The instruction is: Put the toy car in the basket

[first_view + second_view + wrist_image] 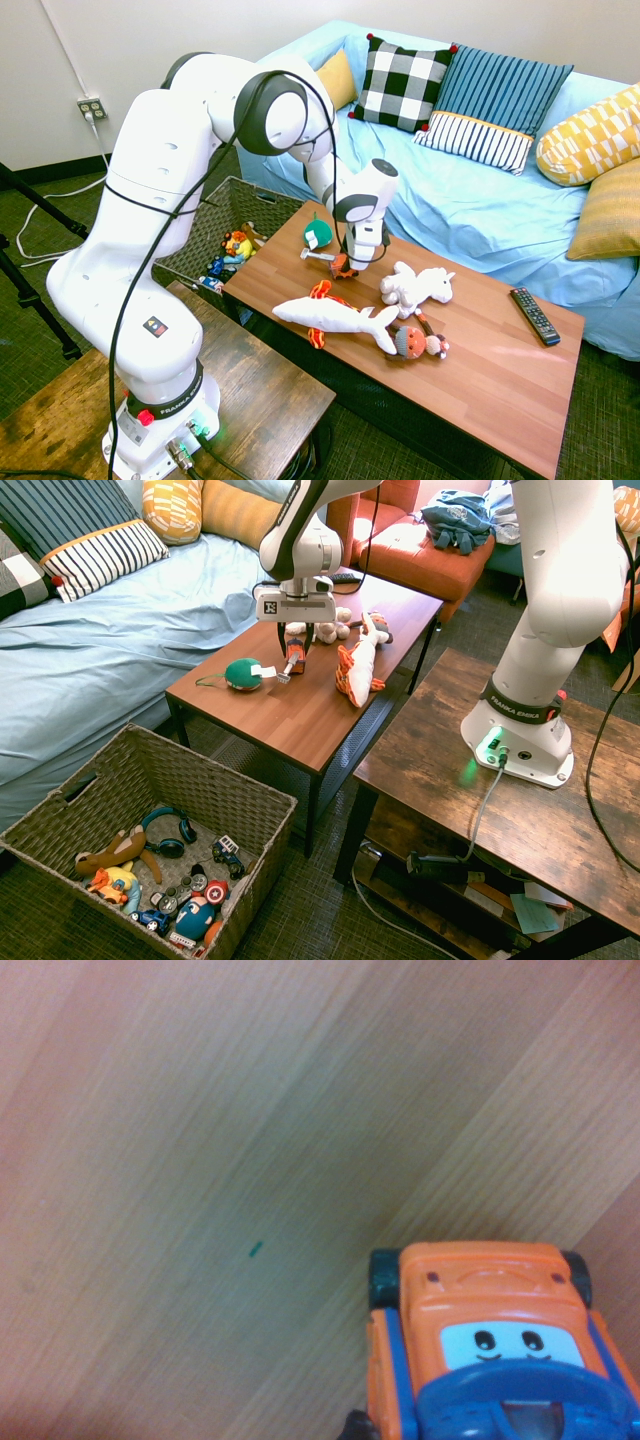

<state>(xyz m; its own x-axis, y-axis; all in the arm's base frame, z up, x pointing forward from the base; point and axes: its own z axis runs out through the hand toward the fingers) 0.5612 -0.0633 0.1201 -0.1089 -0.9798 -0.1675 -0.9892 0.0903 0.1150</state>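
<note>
Gripper (293, 655) points almost straight down and is clamped on the toy car (294, 661) – it sits on the coffee table (300, 715), ball toy (241, 674) at its 9 o'clock. Basket (120, 780) waits on the floor at 7 o'clock, so a lift comes first, I'd guess.

Room's evenly lit from overhead, both wide shots sharp with a bit of bending at the edges, but the wrist view's soft, with a dim shadow on the worktop (200, 1160) under the tool.
</note>
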